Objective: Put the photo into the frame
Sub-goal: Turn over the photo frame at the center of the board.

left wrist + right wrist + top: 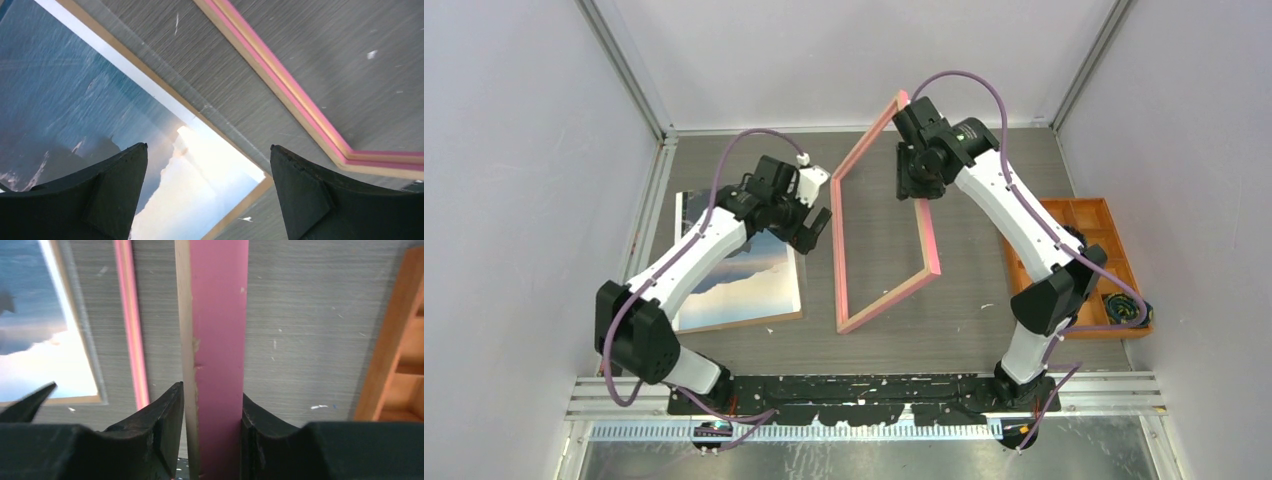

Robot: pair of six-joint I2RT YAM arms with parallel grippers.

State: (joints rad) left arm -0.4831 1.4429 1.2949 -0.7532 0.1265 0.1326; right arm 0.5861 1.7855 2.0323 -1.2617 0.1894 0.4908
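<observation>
- Right claw (916,172) is clamped on one long side of the frame (889,300), around the middle of that side. In the wrist view the two fingers (165,430) squeeze the pink bar (220,315) from both sides, no gap.
- So the frame sits tipped up over the middle of the table (964,330): the gripped right side is raised and the left long side is down low. Can't tell if that low side actually touches the table or hangs just off it.
- Left claw (809,225) is spread wide with nothing in it. It's up over the strip between photo and frame, by the photo's right edge. Its wrist cam shows both fingers (115,190) far apart, the photo under one and a frame corner (345,150) past the other.
- The photo (744,275) lies flat, picture side up, near the left edge of the table, apart from the frame.
- It's on a brown board (754,322) that peeks out as a thin border.
- Looks like a clear sheet (150,60) sticks out a bit past the board edge, hard to be sure.
- Orange tray (1114,225) sits against the right edge, well apart from everything else.
</observation>
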